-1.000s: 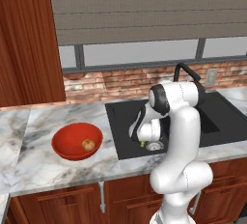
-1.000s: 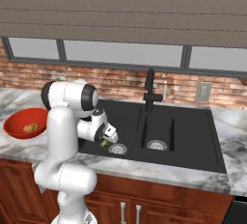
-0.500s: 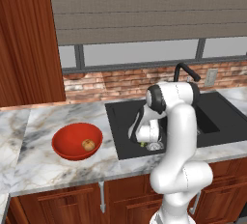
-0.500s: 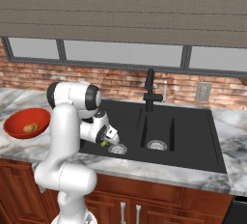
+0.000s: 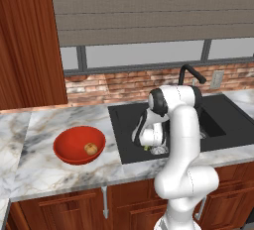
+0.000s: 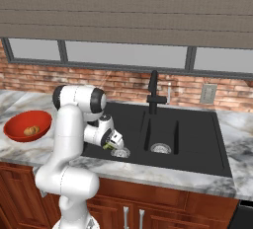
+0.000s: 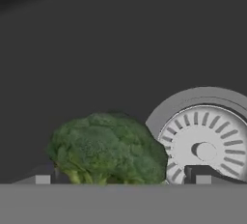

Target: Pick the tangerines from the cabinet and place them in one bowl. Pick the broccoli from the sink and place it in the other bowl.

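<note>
The white arm's claw (image 7: 119,182) is hanging spread wide around the lumpy green broccoli (image 7: 107,149) beside the silver drain (image 7: 205,143) in the black double-basin sink's (image 6: 192,134) left basin; closing on it should come next.

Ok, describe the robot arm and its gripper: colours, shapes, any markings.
The arm is glossy white, built of rounded tubular segments with dark bands at the joints. Its gripper has a white body and two small light grey finger tips. No cables or markings are visible.
</note>
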{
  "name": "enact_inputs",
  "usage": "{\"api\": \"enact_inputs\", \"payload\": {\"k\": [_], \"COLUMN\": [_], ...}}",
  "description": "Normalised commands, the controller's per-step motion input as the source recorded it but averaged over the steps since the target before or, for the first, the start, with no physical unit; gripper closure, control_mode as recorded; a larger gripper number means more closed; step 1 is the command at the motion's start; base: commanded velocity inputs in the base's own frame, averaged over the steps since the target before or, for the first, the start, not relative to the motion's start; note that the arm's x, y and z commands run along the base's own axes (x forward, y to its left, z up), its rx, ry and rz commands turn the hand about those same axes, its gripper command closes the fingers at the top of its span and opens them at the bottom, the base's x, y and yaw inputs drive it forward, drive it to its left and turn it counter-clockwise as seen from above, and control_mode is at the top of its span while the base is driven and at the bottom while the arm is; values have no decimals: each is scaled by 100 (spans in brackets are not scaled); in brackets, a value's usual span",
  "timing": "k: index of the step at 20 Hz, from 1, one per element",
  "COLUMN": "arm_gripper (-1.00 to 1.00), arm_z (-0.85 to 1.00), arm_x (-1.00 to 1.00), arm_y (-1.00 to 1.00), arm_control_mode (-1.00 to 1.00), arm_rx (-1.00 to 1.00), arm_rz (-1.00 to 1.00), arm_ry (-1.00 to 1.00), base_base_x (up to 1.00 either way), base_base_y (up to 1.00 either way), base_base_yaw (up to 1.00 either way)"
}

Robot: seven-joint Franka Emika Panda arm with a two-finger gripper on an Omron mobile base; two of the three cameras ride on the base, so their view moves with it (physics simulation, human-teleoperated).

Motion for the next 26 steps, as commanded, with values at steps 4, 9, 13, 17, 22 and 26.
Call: {"api": "enact_inputs", "payload": {"k": [4, 9, 13, 17, 22, 26], "arm_gripper": [-100, -100, 100, 100, 100, 100], "arm_z": [-23, -12, -11, -10, -6, 0], "arm_x": [7, 9, 9, 7, 2, 0], "arm_y": [0, 0, 0, 0, 0, 0], "arm_control_mode": [-100, -100, -100, -100, -100, -100], "arm_rx": [0, 1, 1, 1, 1, 0], "arm_rz": [1, 0, 0, 0, 0, 0], "arm_ry": [4, 0, 0, 0, 0, 0], "base_base_x": [0, 0, 0, 0, 0, 0], "base_base_y": [0, 0, 0, 0, 0, 0], "base_base_yaw": [0, 0, 0, 0, 0, 0]}}
